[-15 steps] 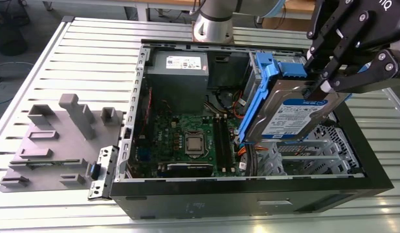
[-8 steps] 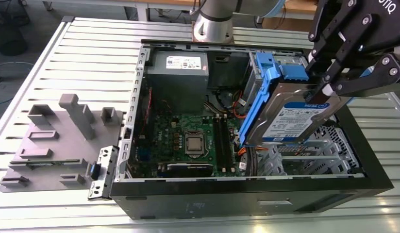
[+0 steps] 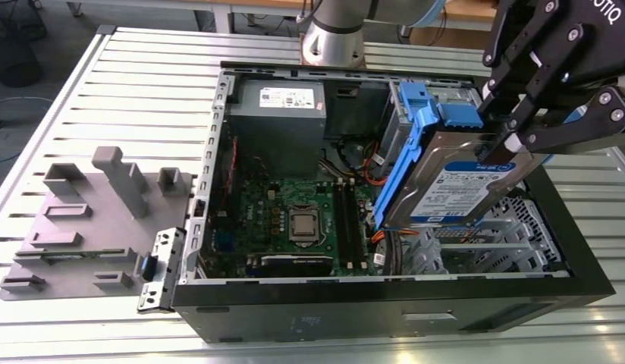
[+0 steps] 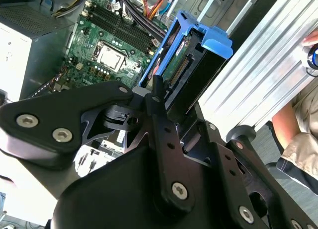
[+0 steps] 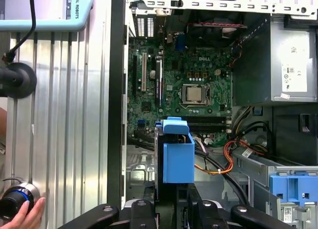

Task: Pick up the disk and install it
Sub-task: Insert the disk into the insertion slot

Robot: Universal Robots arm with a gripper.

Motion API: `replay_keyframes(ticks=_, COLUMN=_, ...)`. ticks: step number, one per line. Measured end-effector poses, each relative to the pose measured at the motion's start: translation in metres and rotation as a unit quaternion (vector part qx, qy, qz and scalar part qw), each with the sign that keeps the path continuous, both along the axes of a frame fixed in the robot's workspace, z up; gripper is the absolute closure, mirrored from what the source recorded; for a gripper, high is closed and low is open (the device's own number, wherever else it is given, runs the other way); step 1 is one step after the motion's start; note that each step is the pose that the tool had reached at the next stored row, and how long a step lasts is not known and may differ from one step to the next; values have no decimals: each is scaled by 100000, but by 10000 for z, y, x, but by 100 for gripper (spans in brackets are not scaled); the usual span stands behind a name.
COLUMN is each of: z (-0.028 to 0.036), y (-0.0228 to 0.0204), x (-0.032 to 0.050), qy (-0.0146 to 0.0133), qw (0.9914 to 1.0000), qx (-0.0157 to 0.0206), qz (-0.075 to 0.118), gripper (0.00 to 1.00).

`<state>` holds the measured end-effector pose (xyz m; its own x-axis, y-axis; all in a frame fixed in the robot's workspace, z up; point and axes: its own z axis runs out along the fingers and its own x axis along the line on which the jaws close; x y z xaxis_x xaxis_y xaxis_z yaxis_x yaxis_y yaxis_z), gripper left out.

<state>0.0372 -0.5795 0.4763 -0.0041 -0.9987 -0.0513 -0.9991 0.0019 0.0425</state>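
Observation:
The disk (image 3: pixel 464 186), a silver-grey drive with a white-and-blue label in a blue bracket, hangs tilted over the right side of the open computer case (image 3: pixel 394 303). It is above the metal drive cage (image 3: pixel 485 243). My gripper (image 3: pixel 507 142) is shut on its upper end, coming in from the exterior view's upper right. In the second wrist view the disk (image 4: pixel 191 65) sticks out past the black fingers (image 4: pixel 160 102). In the first wrist view the disk (image 5: pixel 178 157) shows as a blue bracket end just beyond the gripper (image 5: pixel 181 201), over the case interior.
Inside the case lie the motherboard (image 3: pixel 292 216), a grey power supply (image 3: pixel 280 106) and a second blue bracket (image 3: pixel 454 114). Orange and black cables (image 5: pixel 223 159) run near the disk. A grey fixture (image 3: pixel 90 220) sits on the slatted table. A person's hand (image 5: pixel 27 214) rests beside the case.

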Motion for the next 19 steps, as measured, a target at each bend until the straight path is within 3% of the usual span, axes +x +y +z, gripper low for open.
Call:
replay_keyframes(ticks=8, z=-5, y=-1, x=30, qy=36, qw=100000, qx=47, qz=-1, gripper=65)
replay_keyframes(ticks=19, z=-16, y=-1, x=289, qy=478, qw=99999, qx=43, qz=2, gripper=65)
